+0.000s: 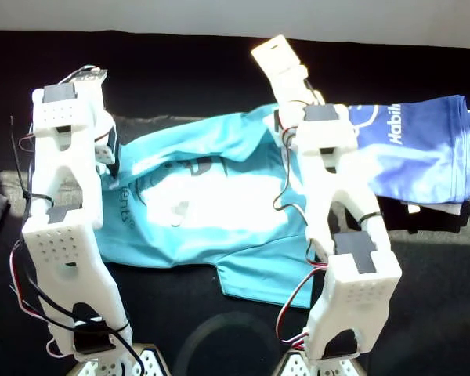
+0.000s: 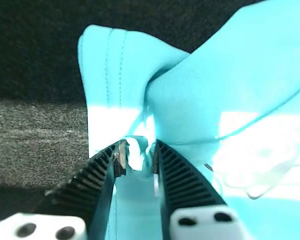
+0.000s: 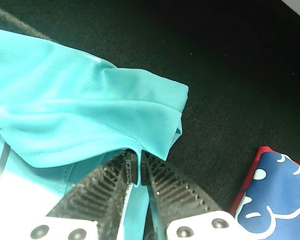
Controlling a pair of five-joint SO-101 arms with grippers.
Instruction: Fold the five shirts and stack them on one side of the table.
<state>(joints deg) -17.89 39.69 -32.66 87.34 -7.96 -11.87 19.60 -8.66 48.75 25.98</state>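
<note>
From above, a turquoise mesh-knit shirt point(image 1: 211, 211) is lying spread and rumpled across the black cloth-covered table point(image 1: 180, 70). The left arm point(image 1: 63, 180) is reaching down to its one side edge and the right arm point(image 1: 329, 157) to its far edge, probably so the two can carry the cloth over together in one fold. Off to the outer side of the right arm, a blue printed shirt point(image 1: 423, 153) is sitting folded on top of dark folded garments point(image 1: 423, 215), so that side is evidently serving as the stack. In the left wrist view, the left pincer point(image 2: 138, 161) is opening its ribbed black jaws around a bunched bit of turquoise fabric. The stitched hem is rising just beyond the tips and the rest of the shirt is trailing off to one side, with no firm hold on the edge for now. In the right wrist view, the right pincer point(image 3: 139, 169) is pinching a thin seam of the same shirt between jaws brought nearly together. The cloth is fanning out directly ahead of the tips, and the blue printed shirt is lying near, apart from the pincer, across a strip of bare table
</note>
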